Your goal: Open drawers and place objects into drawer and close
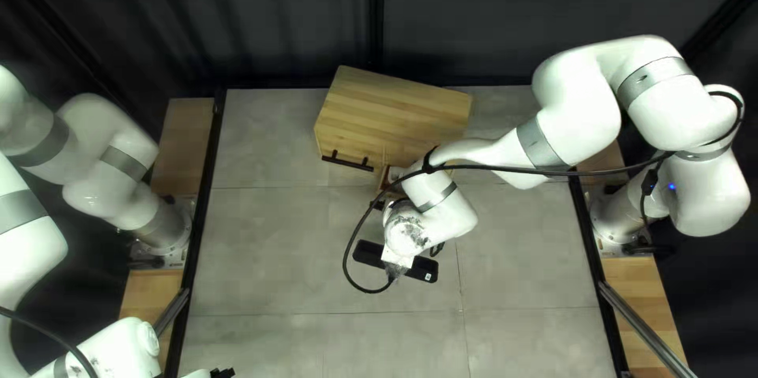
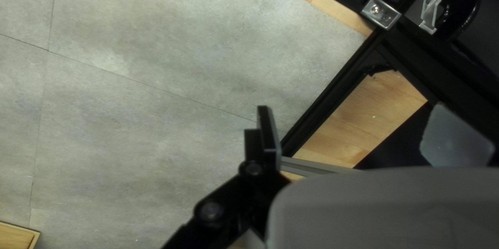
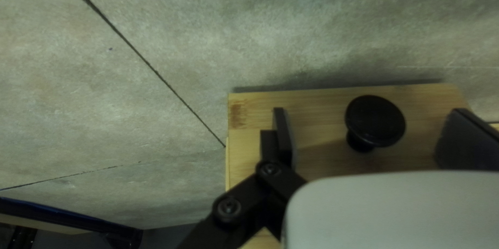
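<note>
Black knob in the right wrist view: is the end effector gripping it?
No, the knob stands between open fingers, with gaps on both sides.

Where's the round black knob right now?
In the right wrist view, the black knob stands on the wooden panel, between the open jaws of the right gripper.

In a robotics lab, a white left arm (image 1: pixel 95 121) is standing at the grey bench's (image 1: pixel 260 260) nine o'clock and a white right arm (image 1: pixel 580 106) at its three o'clock, while a dark curtain (image 1: pixel 276 23) is hanging behind at twelve o'clock.
</note>
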`<state>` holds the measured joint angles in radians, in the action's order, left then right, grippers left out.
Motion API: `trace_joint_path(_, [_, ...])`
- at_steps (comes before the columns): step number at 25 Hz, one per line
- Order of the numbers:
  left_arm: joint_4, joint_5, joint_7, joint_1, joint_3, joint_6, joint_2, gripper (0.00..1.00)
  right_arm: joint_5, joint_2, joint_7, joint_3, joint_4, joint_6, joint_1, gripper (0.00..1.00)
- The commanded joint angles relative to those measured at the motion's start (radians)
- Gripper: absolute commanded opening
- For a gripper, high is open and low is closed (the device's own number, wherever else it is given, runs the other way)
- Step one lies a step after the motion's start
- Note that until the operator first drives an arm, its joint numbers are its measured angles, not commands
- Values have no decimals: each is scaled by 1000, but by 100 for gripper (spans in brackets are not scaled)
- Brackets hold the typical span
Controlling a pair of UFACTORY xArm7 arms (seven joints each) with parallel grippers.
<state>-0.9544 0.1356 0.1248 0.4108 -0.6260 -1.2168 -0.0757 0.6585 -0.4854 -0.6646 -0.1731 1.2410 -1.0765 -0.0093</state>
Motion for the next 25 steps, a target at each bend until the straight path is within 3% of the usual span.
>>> trace_joint_path(1, [0,0,0,0,0,0,0,100,7,29,1,11,-33,7,-15,100])
trace_joint_path(25, [0,0,0,0,0,0,0,100,41,27,22,39,-37,-25,-16,100])
